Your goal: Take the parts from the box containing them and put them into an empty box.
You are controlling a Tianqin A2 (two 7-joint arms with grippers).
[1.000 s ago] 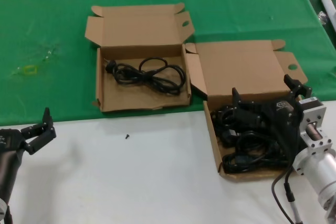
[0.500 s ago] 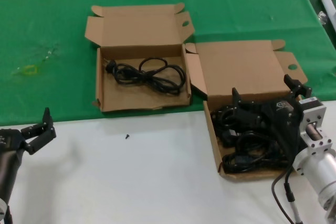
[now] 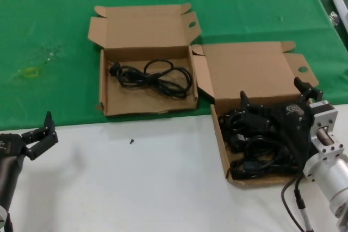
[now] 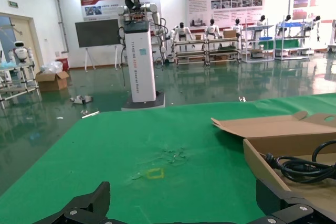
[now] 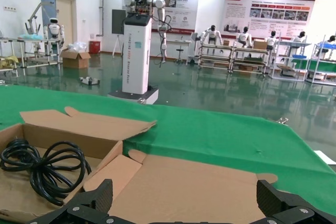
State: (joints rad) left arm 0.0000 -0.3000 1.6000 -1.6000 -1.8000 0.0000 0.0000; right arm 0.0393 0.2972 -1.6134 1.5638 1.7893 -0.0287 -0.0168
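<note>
Progress: one cord bundle (image 3: 154,76) already lies in the far box (image 3: 147,104), the one on the green cloth (image 3: 49,20) with the wavy front edge. I judge the task started, most of it left.
Remaining: pile of black power cords (image 3: 255,156) sits in the near box (image 3: 223,150) on the white table (image 3: 136,183), at the robot's right. Several loops overlap; exact count can't be told.
Near box: lid flap open and back, oval hole in its side flap, straight front wall.
Far box: lid also open, cord loosely coiled across the tray floor, plug end toward its left wall. Also seen in the left wrist view (image 4: 302,167) and right wrist view (image 5: 42,169).
Right gripper (image 3: 274,104): down over the near box, right above the cord pile, fingers spread wide with nothing between them. Contact with the cords can't be confirmed. Looks like no pick is under way, grasp not made yet.
Left gripper (image 3: 41,137): parked low at the robot's left over the white table, well apart from both boxes, fingers open, holding nothing.
Stray item: small dark speck (image 3: 131,141) on the white table between the arms, maybe a screw, too small to tell.
Writing: none readable on either box or the cords. Light marking on the right gripper housing, not legible. Wrist views show wall posters (image 4: 224,4) with text too small to read, and a white pillar (image 4: 140,59) with vertical lettering, not readable.
Risk: loops tangled, so a pick may drag more than one cord.
</note>
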